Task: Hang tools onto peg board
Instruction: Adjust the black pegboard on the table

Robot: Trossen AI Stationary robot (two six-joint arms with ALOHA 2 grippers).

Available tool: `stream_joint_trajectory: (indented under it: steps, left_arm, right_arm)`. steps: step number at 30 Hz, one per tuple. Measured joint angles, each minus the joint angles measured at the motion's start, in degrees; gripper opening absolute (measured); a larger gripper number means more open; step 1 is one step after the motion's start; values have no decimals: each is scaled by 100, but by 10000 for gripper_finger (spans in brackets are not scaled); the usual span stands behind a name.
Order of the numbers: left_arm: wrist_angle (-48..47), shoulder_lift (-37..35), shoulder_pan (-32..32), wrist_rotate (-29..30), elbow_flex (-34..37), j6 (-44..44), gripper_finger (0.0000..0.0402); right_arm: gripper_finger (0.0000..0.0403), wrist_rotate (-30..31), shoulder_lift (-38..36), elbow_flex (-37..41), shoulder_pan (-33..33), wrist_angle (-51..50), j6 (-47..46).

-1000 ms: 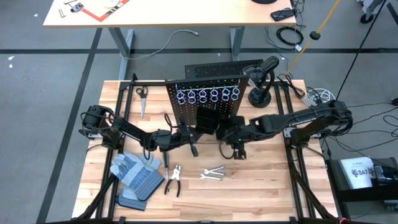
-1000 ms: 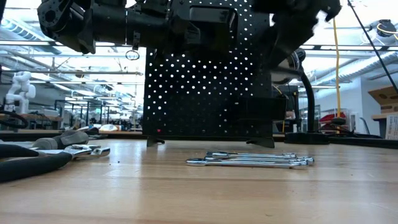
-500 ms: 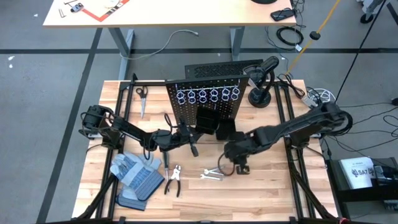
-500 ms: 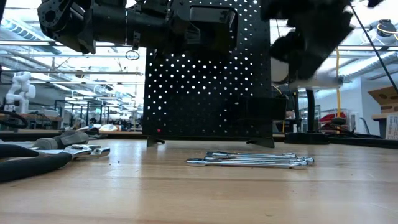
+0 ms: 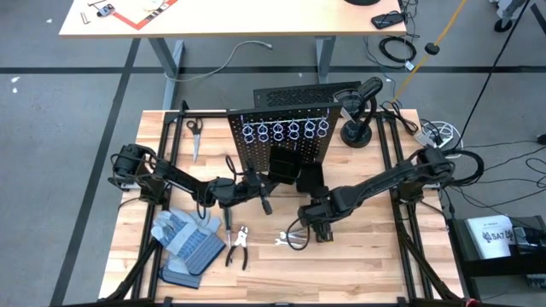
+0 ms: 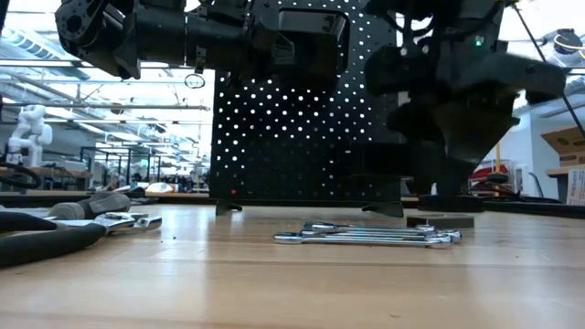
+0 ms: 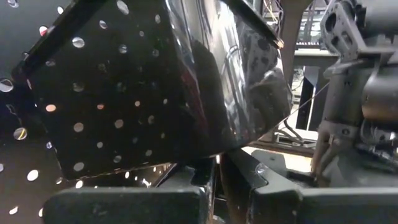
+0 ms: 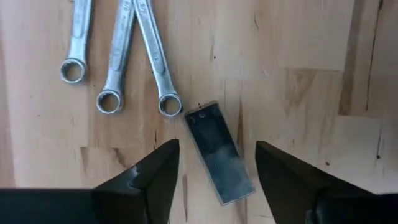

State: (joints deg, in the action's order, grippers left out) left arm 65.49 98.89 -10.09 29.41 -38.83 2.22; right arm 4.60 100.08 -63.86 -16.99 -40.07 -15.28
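Pale wooden table [image 5: 358,256] in the centre of the high view, grey floor around it, a second desk along the top edge. Beyond the table in the low view, an open workshop with ceiling lights.

Counted: one upright black peg board [image 5: 281,141] at upper centre of the high view, with a row of six silver ring holders [image 5: 285,130]. Three silver wrenches [image 8: 118,53] fanned at upper left of the right wrist view, ring ends pointing toward the fingers. One short grey metal piece [image 8: 218,152] just beside the rightmost ring end, flat on the wood. One pair of dark-handled pliers [image 5: 238,246] at lower left of centre in the high view. Grey-and-blue gloves [image 5: 189,237] left of the pliers. Scissors [image 5: 194,135] at upper left of the table.

Right gripper [image 8: 217,171] low over the table, jaws parted and empty, grey metal piece lying directly between the two fingers [image 8: 152,174], touching neither. Left gripper [image 7: 217,186] up against the peg board's lower part, at the centre in the high view, jaws closed.
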Motion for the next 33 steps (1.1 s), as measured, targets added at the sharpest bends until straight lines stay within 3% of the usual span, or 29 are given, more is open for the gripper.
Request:
stream_joint_trajectory:
  steps: [4,13,21,27,33]
  left_arm:
    - [0,-2,0,0,0,1,31]
    - [2,-1,0,0,0,-2,31]
    - [15,0,0,0,0,-31,31]
    - [69,-2,-2,0,-2,-35,31]
    - [104,-2,0,0,-2,-35,31]
  right_arm:
    - [217,139,-461,0,0,22,122]
    - [193,1510,-1893,-4,-55,542,607]
    - [95,2530,-2362,-4,102,880,803]
    - [10,2740,-2370,-4,167,1147,1066]
    - [8,3057,-2350,-4,216,1547,1361]
